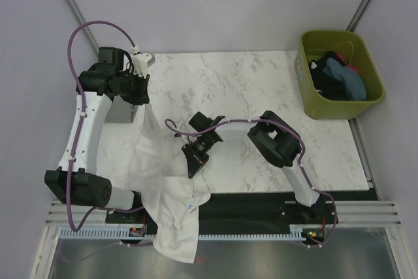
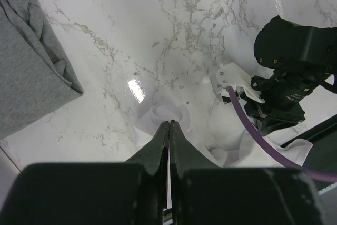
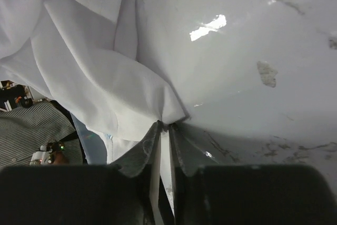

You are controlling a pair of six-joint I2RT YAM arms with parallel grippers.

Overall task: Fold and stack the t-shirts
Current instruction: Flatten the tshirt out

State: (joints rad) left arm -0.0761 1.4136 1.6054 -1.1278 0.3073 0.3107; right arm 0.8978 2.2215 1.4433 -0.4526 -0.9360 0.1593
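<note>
**White t-shirt held up between two robot grippers over a marble table**

A white marble table (image 1: 248,89) is seen from above, with two robot arms mounted at its near edge. A large white t-shirt (image 1: 163,181) is stretched in a loose diagonal from the table's far left part down to its near edge, where the lower end is draped over the edge and hangs below it. A small blue mark (image 1: 191,206) is seen on the cloth near that edge.

The left gripper (image 1: 140,96) is raised above the table's far left part. In its wrist view the left gripper (image 2: 169,130) has its fingers pressed together, with the white cloth (image 2: 168,111) pinched between the tips.

The right gripper (image 1: 194,161) is placed above the table's near middle, at the shirt's right side. In its wrist view the right gripper (image 3: 166,130) is clamped narrowly on a gathered fold of the white cloth (image 3: 95,77).

A grey t-shirt (image 1: 121,114) is laid on the table's left side, partly hidden beneath the left arm. At the table's far right corner an olive-green bin (image 1: 307,89) is seen, with a dark t-shirt (image 1: 326,76) and a blue t-shirt (image 1: 351,83) piled inside it.
</note>
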